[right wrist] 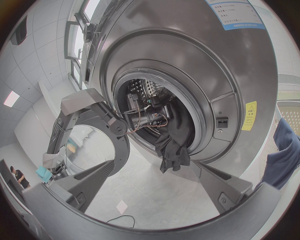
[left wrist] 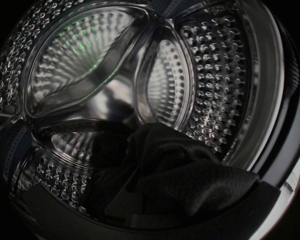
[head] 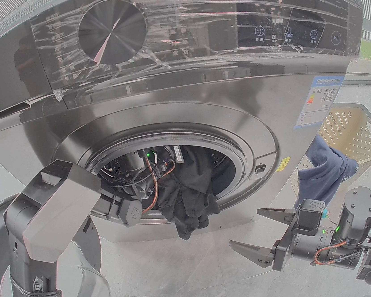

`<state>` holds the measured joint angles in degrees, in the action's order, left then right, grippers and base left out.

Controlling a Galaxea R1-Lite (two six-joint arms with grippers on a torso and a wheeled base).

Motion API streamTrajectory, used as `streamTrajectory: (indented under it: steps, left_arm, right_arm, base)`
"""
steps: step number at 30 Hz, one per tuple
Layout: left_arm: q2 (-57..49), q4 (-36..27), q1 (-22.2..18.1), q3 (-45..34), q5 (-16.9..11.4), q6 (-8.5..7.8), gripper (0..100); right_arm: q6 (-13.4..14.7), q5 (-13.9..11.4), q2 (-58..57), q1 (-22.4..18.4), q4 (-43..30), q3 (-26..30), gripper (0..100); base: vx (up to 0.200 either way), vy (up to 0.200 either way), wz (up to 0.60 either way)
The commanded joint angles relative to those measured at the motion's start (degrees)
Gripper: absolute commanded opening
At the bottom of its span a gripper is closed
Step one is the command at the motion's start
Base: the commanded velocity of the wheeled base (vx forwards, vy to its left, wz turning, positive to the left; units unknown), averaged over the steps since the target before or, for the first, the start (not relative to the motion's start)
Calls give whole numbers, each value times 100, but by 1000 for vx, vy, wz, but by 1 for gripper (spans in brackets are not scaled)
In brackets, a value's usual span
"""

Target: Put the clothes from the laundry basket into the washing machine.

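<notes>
Evidently only half in, a black garment (head: 187, 196) hangs over the rim of the washing machine (head: 189, 105) at frame centre most likely in the left claw's grip, while the right claw (head: 245, 227) hovers spread at lower right, seemingly ready for the blue garment (head: 324, 173) on the basket (head: 357, 133).

Test lab or showroom, washing machine (head: 244, 116) panel under plastic film, grey tiled floor (head: 175, 274), panelled ceiling (right wrist: 37, 72)
</notes>
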<state>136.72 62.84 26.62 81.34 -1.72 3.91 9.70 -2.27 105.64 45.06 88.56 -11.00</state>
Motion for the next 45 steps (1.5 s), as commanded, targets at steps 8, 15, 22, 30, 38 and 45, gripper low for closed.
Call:
streamTrajectory:
  steps: [8, 15, 22, 30, 38, 45]
  left_arm:
    - [400, -352, -122, 673, 295, 154, 100]
    - [-119, -791, 45, -338, 225, 198, 100]
    - [-365, -1345, 168, -935, 75, 189, 100]
    - [-277, -1740, 194, -1120, 31, 110, 0]
    - [-101, -1767, 132, -364, 128, 277, 0]
    - [101, -1670, -17, 506, 585, 593, 0]
  right_arm:
    - [-4, -2, 9, 12, 3, -8, 100]
    - [-12, -2, -17, 12, 3, -8, 100]
    - [-12, -2, -35, 12, 3, -17, 100]
    - [-12, -2, -26, 21, 3, -34, 100]
    - [-4, -2, -17, 21, 3, -43, 100]
    - [-12, -2, -114, -14, 3, -78, 100]
  base:
    - [0, 0, 0]
    - [0, 0, 0]
    - [0, 0, 0]
    - [0, 0, 0]
    - [0, 0, 0]
    - [0, 0, 0]
